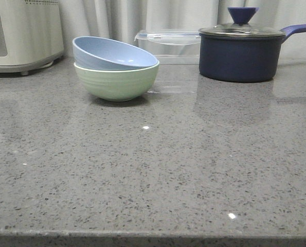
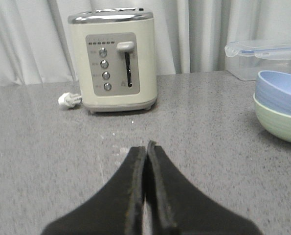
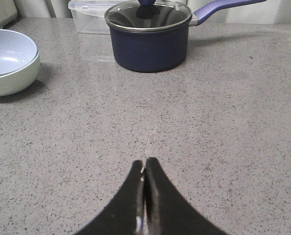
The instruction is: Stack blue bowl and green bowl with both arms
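Note:
The blue bowl point(image 1: 114, 54) sits tilted inside the green bowl point(image 1: 117, 81) at the back left of the grey counter. Both show in the left wrist view, blue bowl point(image 2: 282, 90) over green bowl point(image 2: 281, 123), and in the right wrist view, blue bowl point(image 3: 8, 51) inside green bowl point(image 3: 13, 79). My left gripper point(image 2: 146, 147) is shut and empty above bare counter, well apart from the bowls. My right gripper point(image 3: 145, 162) is shut with nothing in it, over the counter away from the bowls. Neither arm shows in the front view.
A dark navy saucepan point(image 1: 240, 54) with a glass lid stands at the back right. A clear lidded plastic box point(image 1: 171, 43) sits behind the bowls. A cream toaster point(image 1: 21, 33) stands at the back left. The counter's front edge point(image 1: 153, 237) runs along the bottom.

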`<act>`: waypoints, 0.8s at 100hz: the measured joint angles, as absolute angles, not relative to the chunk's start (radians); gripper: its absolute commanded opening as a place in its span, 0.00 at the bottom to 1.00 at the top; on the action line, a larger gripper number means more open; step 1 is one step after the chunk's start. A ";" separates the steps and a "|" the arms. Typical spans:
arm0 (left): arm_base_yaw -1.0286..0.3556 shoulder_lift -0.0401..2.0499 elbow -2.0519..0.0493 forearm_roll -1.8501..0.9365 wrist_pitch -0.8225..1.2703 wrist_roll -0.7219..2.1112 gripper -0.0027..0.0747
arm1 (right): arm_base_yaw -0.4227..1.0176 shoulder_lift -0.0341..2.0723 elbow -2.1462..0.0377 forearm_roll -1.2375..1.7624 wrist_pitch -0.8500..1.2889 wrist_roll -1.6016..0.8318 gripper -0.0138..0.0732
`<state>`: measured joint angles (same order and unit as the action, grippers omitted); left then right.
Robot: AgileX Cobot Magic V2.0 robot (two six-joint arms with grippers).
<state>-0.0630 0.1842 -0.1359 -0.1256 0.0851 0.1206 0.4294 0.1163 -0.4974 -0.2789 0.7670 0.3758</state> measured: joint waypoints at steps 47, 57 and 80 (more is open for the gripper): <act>-0.063 -0.005 0.003 -0.102 0.087 0.079 0.01 | 0.429 0.116 -0.497 -0.280 0.771 0.376 0.07; -0.063 -0.005 0.003 -0.100 0.087 0.079 0.01 | 0.429 0.116 -0.497 -0.280 0.771 0.376 0.07; -0.063 -0.005 0.003 -0.099 0.087 0.079 0.01 | 0.429 0.116 -0.497 -0.280 0.771 0.376 0.07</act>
<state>-0.0630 -0.0051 0.0027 -0.0991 0.0874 0.0786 0.4294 0.1163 -0.4968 -0.2803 0.7708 0.3758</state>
